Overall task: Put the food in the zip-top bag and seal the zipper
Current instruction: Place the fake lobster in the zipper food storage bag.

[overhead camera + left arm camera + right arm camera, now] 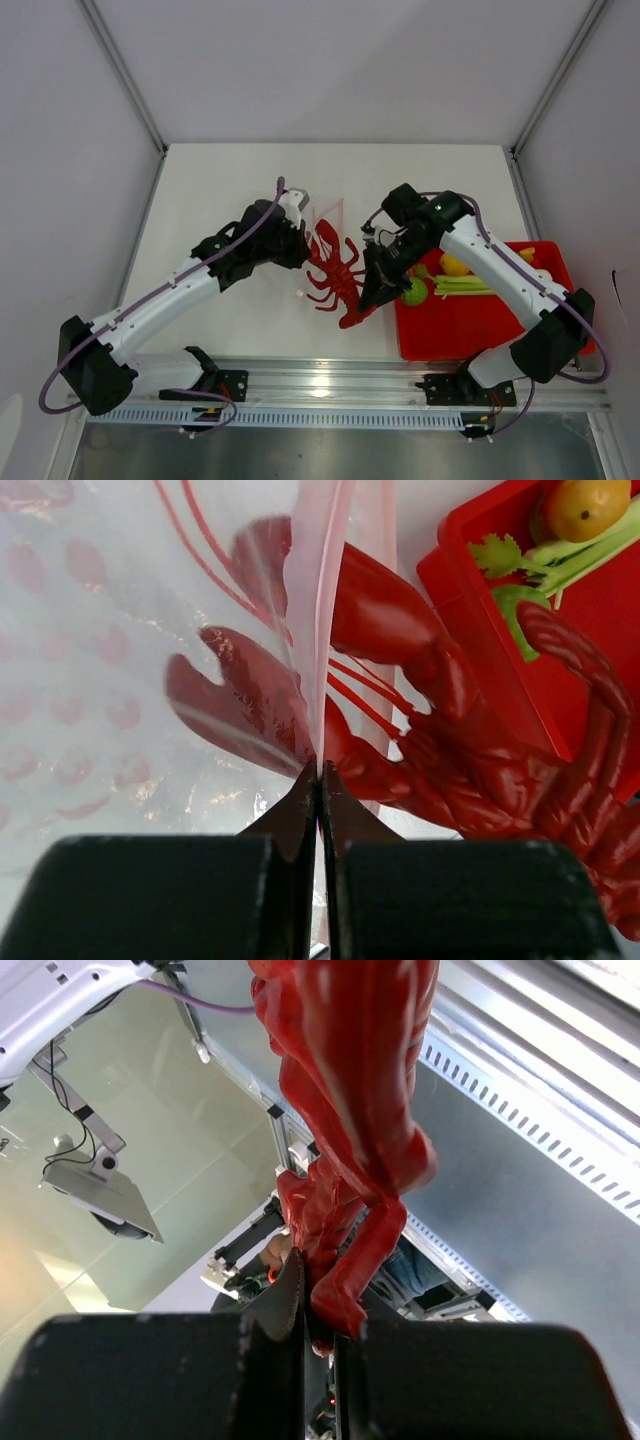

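Left gripper [320, 775] pinched shut on zipper [322, 590] at mouth edge of zip-top bag [100, 680]. Right gripper [371, 300] clamped tight on one end of red toy lobster [335, 268] — lobster lay between arms, claws at bag mouth, one claw showing through clear plastic. Green fruit [414, 291], yellow piece [454, 265] and pale stalk [465, 285] sat in red tray [470, 335] — right of bag.

Bare table [400, 180] lies open across the upper part of the top view and at lower left. The centre is blocked: a lobster [335, 268] spans from the bag [325, 214] to the red tray [460, 335] at right.
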Controlling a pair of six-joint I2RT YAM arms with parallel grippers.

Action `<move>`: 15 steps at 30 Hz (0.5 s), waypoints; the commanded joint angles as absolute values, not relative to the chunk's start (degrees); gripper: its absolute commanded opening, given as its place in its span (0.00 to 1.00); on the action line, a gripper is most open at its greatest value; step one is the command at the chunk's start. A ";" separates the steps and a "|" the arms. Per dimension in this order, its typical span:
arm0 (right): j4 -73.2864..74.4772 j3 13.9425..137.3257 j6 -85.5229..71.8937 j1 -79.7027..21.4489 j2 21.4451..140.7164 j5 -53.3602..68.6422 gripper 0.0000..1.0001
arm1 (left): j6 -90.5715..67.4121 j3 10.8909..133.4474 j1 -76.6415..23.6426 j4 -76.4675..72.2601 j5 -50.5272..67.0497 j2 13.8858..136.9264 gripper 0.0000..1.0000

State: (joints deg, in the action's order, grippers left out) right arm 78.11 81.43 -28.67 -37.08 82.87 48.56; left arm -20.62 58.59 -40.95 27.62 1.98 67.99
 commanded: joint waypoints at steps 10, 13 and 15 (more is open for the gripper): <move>84.72 86.31 -24.44 -37.44 86.31 46.24 0.00 | -21.45 59.06 -45.26 26.37 0.26 67.59 0.01; 86.65 87.36 -23.56 -37.44 86.22 43.86 0.00 | -21.36 59.50 -45.35 26.80 -3.33 68.02 0.01; 87.01 88.07 -22.85 -37.62 85.78 40.70 0.00 | -21.36 60.46 -45.44 28.38 -5.36 69.17 0.00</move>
